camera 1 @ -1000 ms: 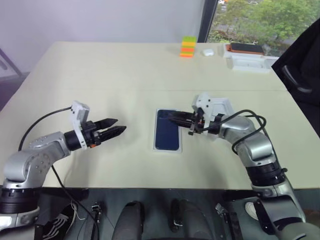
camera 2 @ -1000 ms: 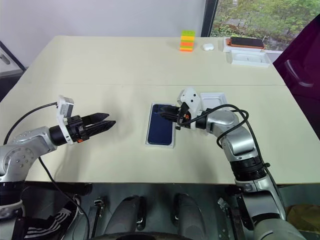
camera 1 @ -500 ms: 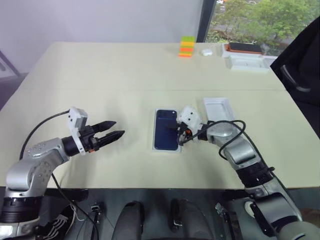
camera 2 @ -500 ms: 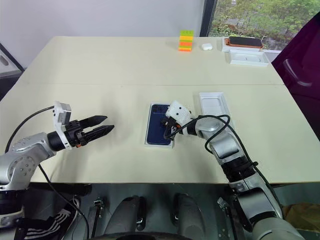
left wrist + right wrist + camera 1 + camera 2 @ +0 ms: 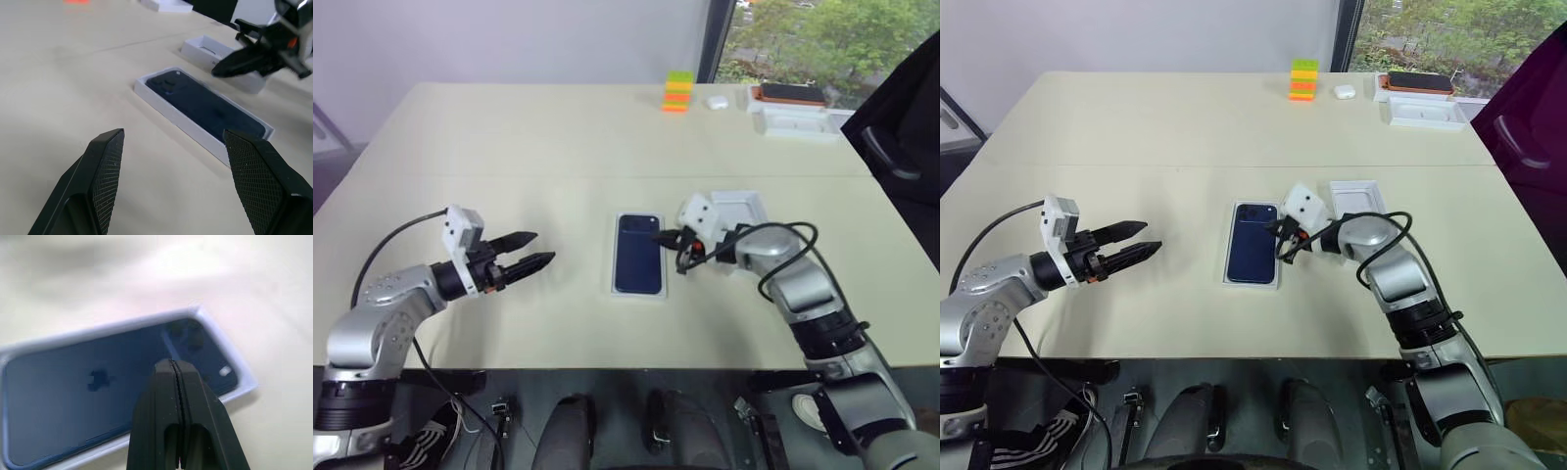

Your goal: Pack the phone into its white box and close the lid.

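The phone (image 5: 639, 255) lies seated in the box (image 5: 616, 285). The lid (image 5: 741, 209), light stiff card, likely wants an edge pinch. Right end effector (image 5: 659, 238) is pressed together, left end effector (image 5: 538, 250) spread, both empty.

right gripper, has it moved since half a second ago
Yes. The right gripper, jaws shut, was over the lower right part of the phone in its white box; now it has pulled back up toward the box's upper right edge, nearer the lid.

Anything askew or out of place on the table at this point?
Nothing stands out. The phone lies flat and square in the white box, and the lid rests inner face up beside it, not yet fitted.
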You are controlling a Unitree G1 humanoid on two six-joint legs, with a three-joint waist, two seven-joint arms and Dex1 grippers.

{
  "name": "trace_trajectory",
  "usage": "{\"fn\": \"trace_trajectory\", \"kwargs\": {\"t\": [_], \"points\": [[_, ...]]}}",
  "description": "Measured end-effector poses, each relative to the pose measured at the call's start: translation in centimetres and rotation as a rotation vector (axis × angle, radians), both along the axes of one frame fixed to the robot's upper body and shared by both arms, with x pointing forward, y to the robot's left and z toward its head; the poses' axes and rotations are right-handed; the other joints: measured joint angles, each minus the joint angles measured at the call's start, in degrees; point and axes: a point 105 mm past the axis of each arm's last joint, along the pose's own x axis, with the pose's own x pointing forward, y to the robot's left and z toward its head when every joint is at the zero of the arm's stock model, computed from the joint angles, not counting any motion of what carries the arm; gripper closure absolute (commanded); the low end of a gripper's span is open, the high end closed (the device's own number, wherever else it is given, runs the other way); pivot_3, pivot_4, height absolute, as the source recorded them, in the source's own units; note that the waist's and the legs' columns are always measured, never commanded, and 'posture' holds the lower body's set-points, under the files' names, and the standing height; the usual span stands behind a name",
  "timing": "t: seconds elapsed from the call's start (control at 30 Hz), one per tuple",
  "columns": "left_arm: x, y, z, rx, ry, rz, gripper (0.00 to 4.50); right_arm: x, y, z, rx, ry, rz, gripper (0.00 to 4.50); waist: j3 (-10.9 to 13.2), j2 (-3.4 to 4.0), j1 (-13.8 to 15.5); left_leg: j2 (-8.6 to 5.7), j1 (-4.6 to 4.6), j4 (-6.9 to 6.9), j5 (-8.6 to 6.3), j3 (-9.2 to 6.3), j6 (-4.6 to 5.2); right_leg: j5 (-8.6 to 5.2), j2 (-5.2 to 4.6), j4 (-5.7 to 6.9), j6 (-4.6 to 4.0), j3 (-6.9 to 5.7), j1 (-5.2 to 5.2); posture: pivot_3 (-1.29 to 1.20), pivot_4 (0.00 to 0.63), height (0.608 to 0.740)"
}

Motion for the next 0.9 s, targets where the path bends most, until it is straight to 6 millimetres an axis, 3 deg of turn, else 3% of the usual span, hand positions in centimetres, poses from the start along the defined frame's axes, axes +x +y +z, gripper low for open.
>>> {"fn": "trace_trajectory", "kwargs": {"t": [0.07, 0.2, 0.37, 0.6, 0.77, 0.9], "points": [[0.0, 0.0, 0.0, -0.001, -0.013, -0.005, 1.08, 0.0, -0.7, 0.6, 0.011, 0.012, -0.021, 4.46, 0.0, 0.0, 0.0, 0.01, 0.0, 0.0, 0.0, 0.0, 0.0, 0.0, 0.0, 0.0, 0.0, 0.0, 0.0, 0.0, 0.15, 0.74], [0.4, 0.2, 0.3, 0.001, -0.047, -0.03, 1.08, 0.1, -3.3, 0.5, -0.038, 0.117, -0.113, 2.66, 0.0, 0.01, 0.1, 0.0, -0.01, 0.03, 0.0, 0.02, 0.0, 0.01, -0.01, 0.0, -0.02, -0.01, 0.0, 0.0, 0.15, 0.74], [0.8, 0.3, 0.5, 0.032, -0.087, -0.057, 1.08, 1.1, -5.0, 2.6, -0.058, 0.091, -0.245, 0.16, 0.0, 0.01, -0.1, 0.03, 0.0, 0.02, 0.0, 0.04, 0.0, 0.02, 0.03, 0.0, -0.04, 0.0, -0.02, 0.0, 0.15, 0.74], [1.3, -0.2, -0.4, 0.044, -0.089, -0.06, 1.08, 1.2, -7.2, 1.9, -0.143, 0.149, -0.458, 0.07, 0.0, 0.01, 0.0, 0.02, -0.05, 0.0, 0.0, 0.08, 0.0, 0.03, -0.02, -0.01, -0.04, 0.01, -0.06, 0.0, 0.15, 0.74], [1.5, -0.8, -0.4, 0.06, -0.094, -0.076, 1.08, 0.4, -6.7, 0.8, -0.105, 0.325, -0.565, 0.07, 0.0, 0.01, 0.0, 0.04, -0.02, 0.04, 0.0, 0.03, 0.01, 0.04, 0.02, 0.08, -0.06, 0.0, -0.06, 0.0, 0.15, 0.74], [1.8, -0.9, -0.4, 0.049, -0.086, -0.074, 1.08, 0.3, -6.9, 1.7, -0.053, 0.425, -0.647, 0.07, 0.0, 0.03, 0.0, 0.04, -0.03, 0.04, 0.0, 0.03, 0.01, 0.04, 0.02, 0.1, -0.06, 0.01, -0.07, 0.0, 0.15, 0.74]]}}
